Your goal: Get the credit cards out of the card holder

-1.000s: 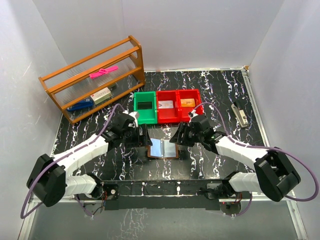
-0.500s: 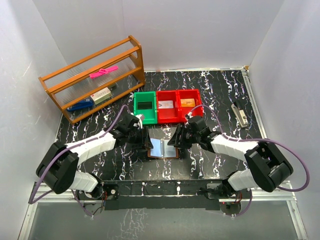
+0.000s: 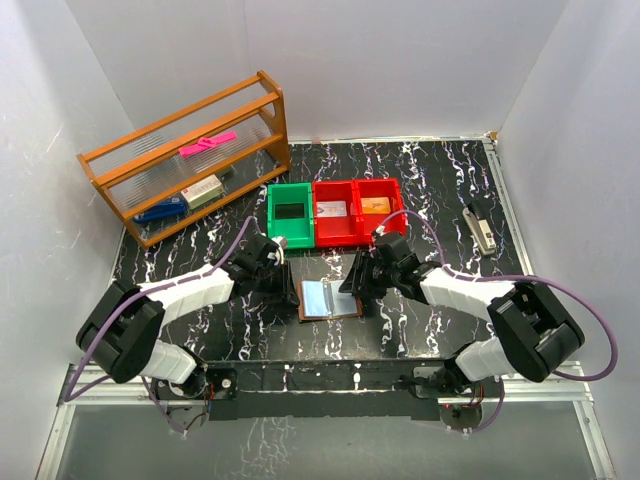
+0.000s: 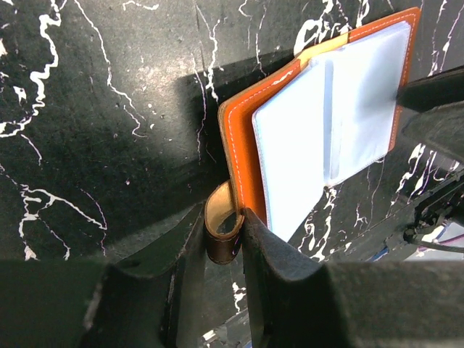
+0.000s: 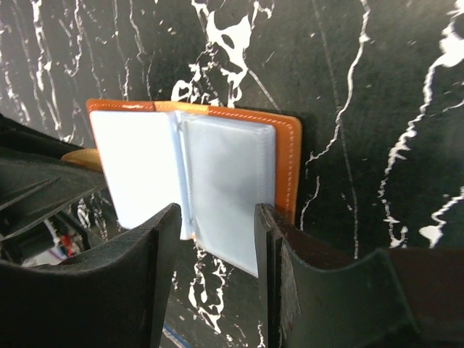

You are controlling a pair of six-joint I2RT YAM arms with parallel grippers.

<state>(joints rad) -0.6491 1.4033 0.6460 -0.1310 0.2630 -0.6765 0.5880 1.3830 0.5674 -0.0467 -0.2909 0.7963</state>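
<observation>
Left gripper (image 4: pixel 221 243) is clamped on the strap tab (image 4: pixel 220 217) of the card holder (image 3: pixel 328 298), which lies open at top-view centre on the worktop (image 3: pixel 450 180); right gripper (image 5: pixel 217 217) is held spread over it.

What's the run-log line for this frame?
card holder: open flat | left gripper: shut on strap | right gripper: open, straddling near edge of clear sleeves

The wallet (image 3: pixel 328 298) is flanked by the left gripper (image 4: pixel 221 221), clamped on it, and the spread right gripper (image 5: pixel 217 210). 3 bins (image 3: pixel 335 240) stand close behind, while the table (image 3: pixel 330 340) in front is bare.
</observation>
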